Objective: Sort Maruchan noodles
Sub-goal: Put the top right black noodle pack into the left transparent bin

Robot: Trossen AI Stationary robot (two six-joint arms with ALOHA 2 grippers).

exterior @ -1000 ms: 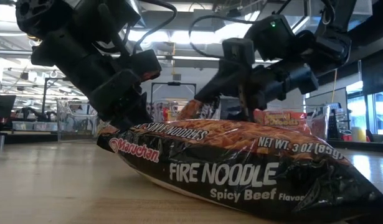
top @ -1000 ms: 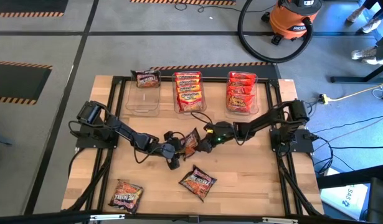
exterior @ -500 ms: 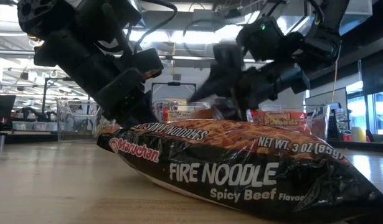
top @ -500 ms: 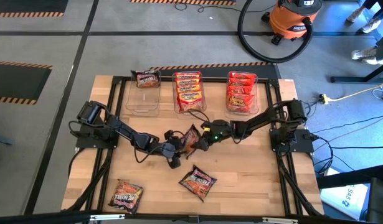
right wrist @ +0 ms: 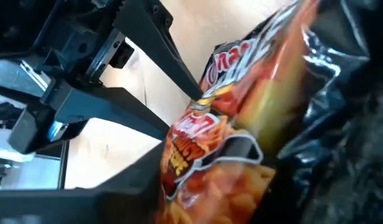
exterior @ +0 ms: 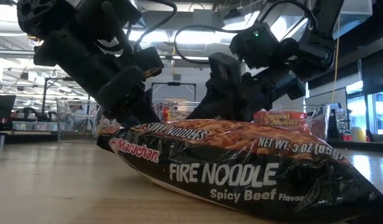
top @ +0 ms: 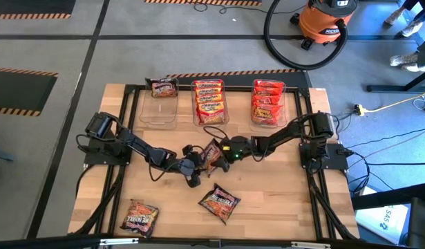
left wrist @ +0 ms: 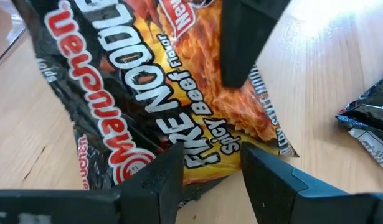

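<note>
Over the wooden table (top: 267, 200), both arms meet at centre: the left gripper (top: 198, 164) rests part-open against an upright dark Fire Noodle packet (top: 211, 153), while the right gripper (top: 221, 153), from three o'clock, narrows its fingers around the same packet

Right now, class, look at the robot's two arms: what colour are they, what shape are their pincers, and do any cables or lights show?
Both arms are matte black, built of jointed blocky segments. The left pincer and right pincer each end in two flat, angular dark fingers. Black cables loop over the right arm's wrist, and a small green light glows on that wrist housing.
</note>
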